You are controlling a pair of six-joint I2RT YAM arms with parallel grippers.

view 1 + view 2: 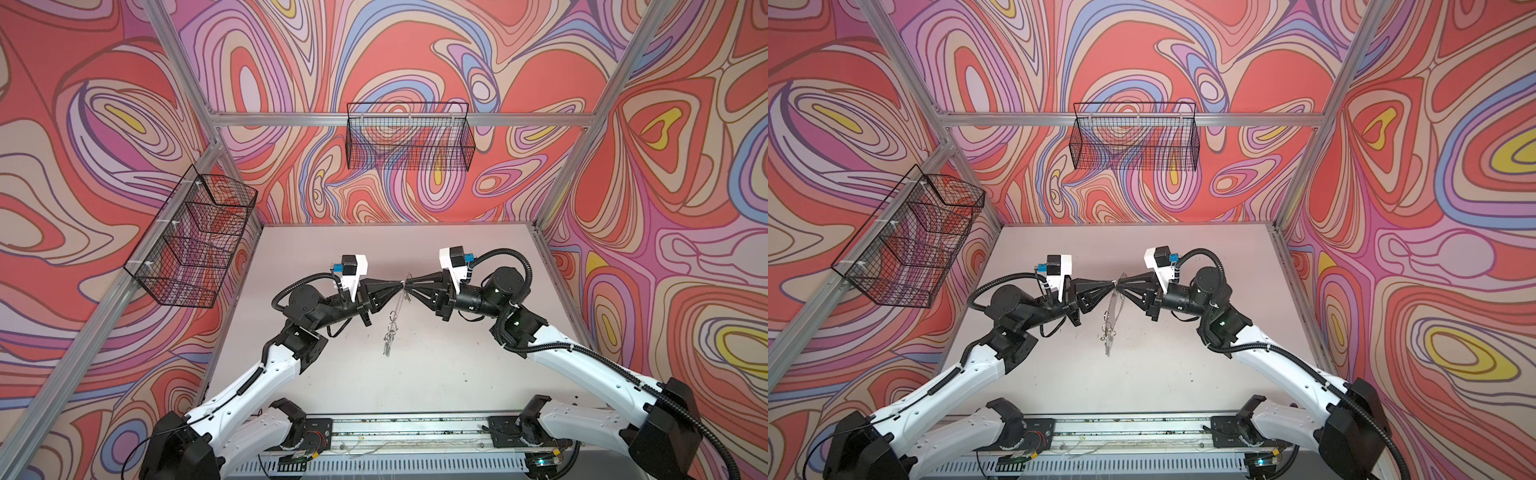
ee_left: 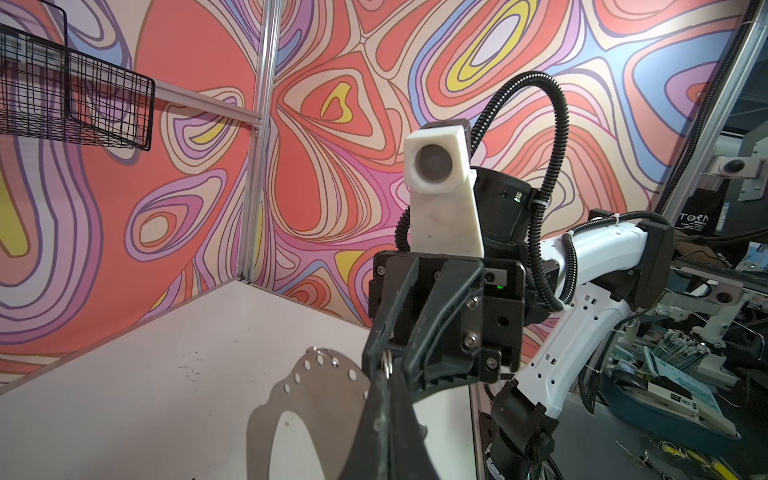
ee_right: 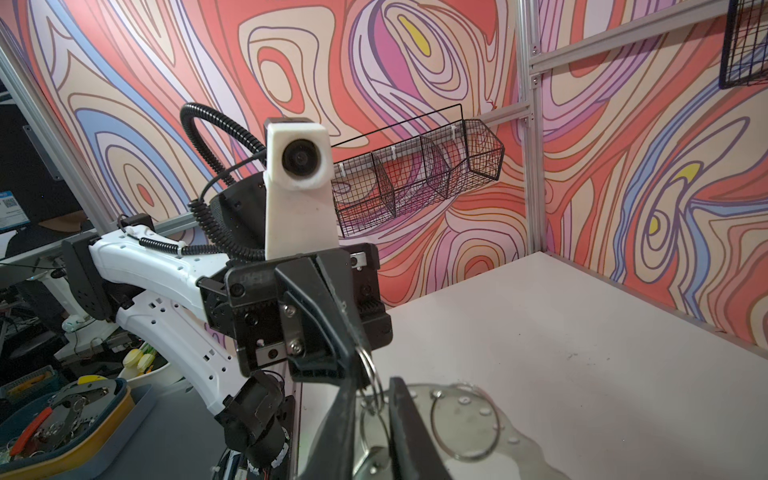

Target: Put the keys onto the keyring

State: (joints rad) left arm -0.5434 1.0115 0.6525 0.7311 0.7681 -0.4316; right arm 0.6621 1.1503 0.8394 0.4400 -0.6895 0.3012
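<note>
Keyring [image 1: 398, 306] dangles toward 6 o'clock, clenched by left jaws. Right jaws, at 3 o'clock, straddle its wire loop [image 3: 370, 365]; grip unclear.

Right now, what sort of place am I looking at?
Probably a robot test booth inside a workshop: a left arm and a right arm over a white table, patterned walls on a metal frame, cluttered tool benches outside.
</note>
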